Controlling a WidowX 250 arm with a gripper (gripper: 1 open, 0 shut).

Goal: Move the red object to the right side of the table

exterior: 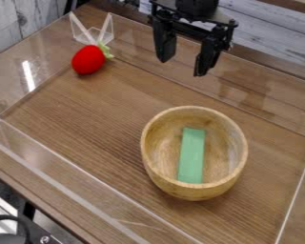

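Wood-grain surface point(79, 119) fills the view, fenced by clear walls. Near the front right sits a round wooden bowl point(194, 152) with a flat green block point(193, 155) inside. Up top the tool point(185, 52) hangs spread wide, gripping nothing. The red object point(89, 60) rests back left, apart from it.

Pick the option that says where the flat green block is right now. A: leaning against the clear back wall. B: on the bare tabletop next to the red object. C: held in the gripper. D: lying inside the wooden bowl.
D: the green block lies flat on the floor of the wooden bowl, while the gripper hangs open and empty above the table and the red object sits apart at the far left.
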